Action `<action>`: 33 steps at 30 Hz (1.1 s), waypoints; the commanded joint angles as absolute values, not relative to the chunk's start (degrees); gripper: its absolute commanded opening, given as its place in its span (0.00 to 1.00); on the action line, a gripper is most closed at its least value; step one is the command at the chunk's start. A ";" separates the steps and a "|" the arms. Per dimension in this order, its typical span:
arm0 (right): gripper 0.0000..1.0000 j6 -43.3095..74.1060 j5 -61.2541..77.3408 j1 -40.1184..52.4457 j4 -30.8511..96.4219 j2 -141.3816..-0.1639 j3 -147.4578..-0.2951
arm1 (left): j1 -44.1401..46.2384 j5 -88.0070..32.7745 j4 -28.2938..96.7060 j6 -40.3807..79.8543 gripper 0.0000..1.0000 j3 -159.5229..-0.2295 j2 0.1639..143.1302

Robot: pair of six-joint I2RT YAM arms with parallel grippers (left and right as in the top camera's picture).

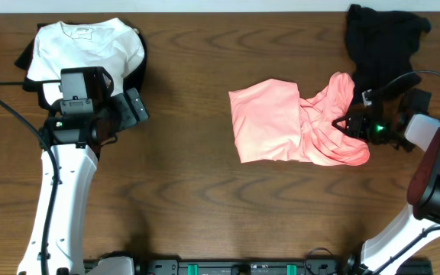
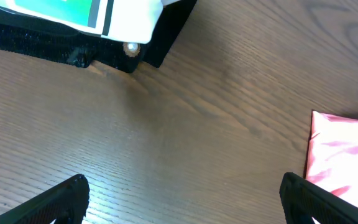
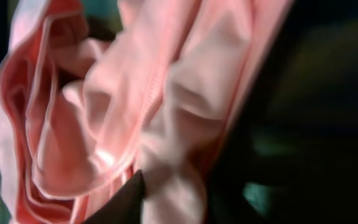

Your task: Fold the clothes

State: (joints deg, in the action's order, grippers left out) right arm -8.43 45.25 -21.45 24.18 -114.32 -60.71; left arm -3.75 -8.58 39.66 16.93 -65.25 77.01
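The pink shirt (image 1: 281, 122) lies right at your right gripper (image 1: 351, 122). The half farther from the fingers is spread flat, while the near end is heaped in loose folds around the fingertips, most likely so you can take a hem there and draw it over the flat half. In the wrist view, pink cloth with a stitched hem fills the left and middle and two dark fingers poke in from below, touching it; whether the jaws have pinched the cloth I cannot tell. The black pile (image 1: 384, 38) sits just beyond that gripper and seems to touch the bunched end, probably waiting its turn. Your left gripper (image 1: 134, 109) hangs spread wide and empty over bare table (image 1: 189, 191), well apart from the pink shirt, with the white shirt (image 1: 90, 42) just ahead of it, seemingly parked clear of the work.
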 commanded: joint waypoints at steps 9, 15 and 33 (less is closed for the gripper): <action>0.01 -7.07 42.52 -24.12 30.74 -113.03 -65.17 | -4.01 -7.90 39.81 17.28 0.98 -64.95 77.17; 0.01 -7.01 42.50 -20.29 37.45 -107.26 -70.15 | -4.01 -7.90 39.83 17.28 0.98 -64.95 77.17; 0.03 10.50 14.17 20.45 38.92 -99.79 -77.30 | -4.01 -7.90 40.27 17.23 0.98 -64.95 77.17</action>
